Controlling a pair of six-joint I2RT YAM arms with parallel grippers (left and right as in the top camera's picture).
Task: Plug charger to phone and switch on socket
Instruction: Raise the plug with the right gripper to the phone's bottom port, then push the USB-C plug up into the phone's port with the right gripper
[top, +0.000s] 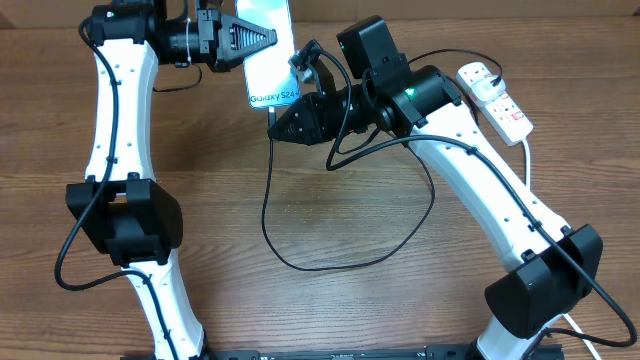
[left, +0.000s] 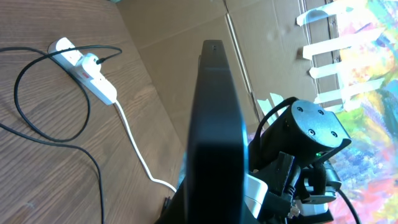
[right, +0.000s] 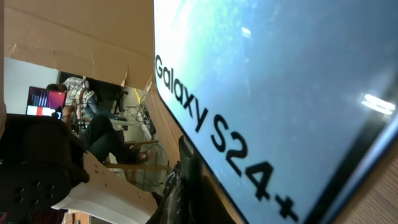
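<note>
My left gripper (top: 266, 38) is shut on the phone (top: 272, 70) and holds it off the table at the back. Its light blue screen (right: 280, 81) reading "Galaxy S24+" faces up, and the left wrist view shows it as a dark edge (left: 214, 124). At the phone's near end, my right gripper (top: 275, 116) is shut on the connector end of the charger (top: 267, 210); the tip is hidden. The black cable loops across the table to a white plug (top: 478, 73) seated in the white socket (top: 500, 100), also seen as the strip (left: 93, 78). I cannot tell how the switch stands.
The socket's thick white cord (left: 134, 149) trails off the strip toward the front edge. The cable loop (top: 400, 245) lies between the two arm bases. A cardboard wall (left: 186, 37) stands behind the table.
</note>
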